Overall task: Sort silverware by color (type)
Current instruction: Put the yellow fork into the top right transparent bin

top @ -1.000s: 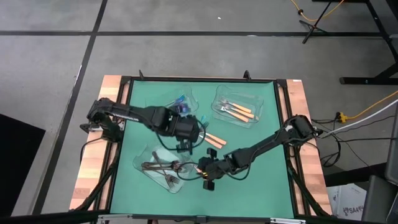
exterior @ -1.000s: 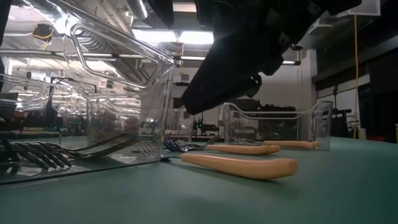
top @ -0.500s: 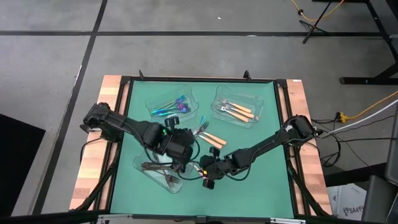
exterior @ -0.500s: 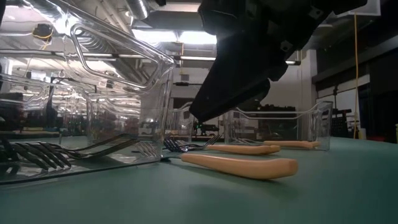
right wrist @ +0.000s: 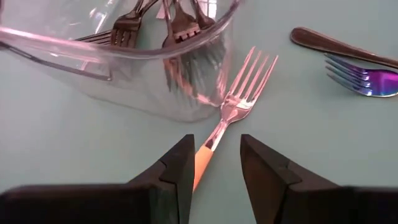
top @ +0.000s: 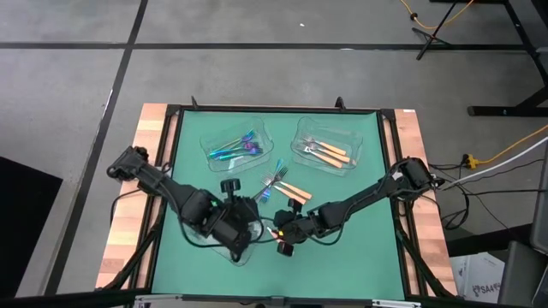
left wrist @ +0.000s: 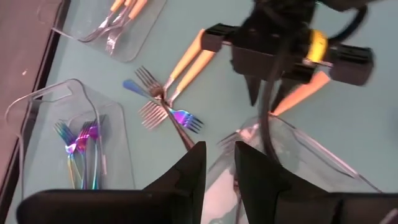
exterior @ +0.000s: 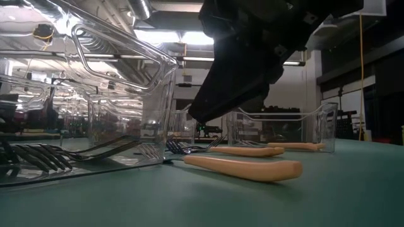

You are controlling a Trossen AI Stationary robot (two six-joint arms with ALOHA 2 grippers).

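Note:
My right gripper [right wrist: 217, 149] stands open low over an orange-handled fork [right wrist: 233, 106] that lies flat on the green mat [exterior: 243, 169]. Its fingers stand on either side of the handle, and the tines point past the corner of the near-left clear tray [right wrist: 124, 68] of dark forks [right wrist: 180, 25]. My left gripper [left wrist: 219, 163] hangs open high over that tray [top: 240, 258], with nothing between its fingers. Iridescent forks [top: 233, 150] lie in the far-left tray, orange-handled ones [top: 327, 152] in the far-right tray. A few loose forks [left wrist: 165, 102] lie crossed mid-table.
The crossed forks [top: 276, 181] mid-table are an iridescent one, orange-handled ones and a dark-handled piece [right wrist: 336, 43]. My two arms stand close together near the table's near edge. Bare green mat [top: 368, 239] lies toward the near right.
My left gripper has swung from above the loose forks mid-table toward the table's near edge and now hangs over the near-left tray. The far-left tray of iridescent forks, earlier partly hidden under that arm, now shows. The forks have not moved.

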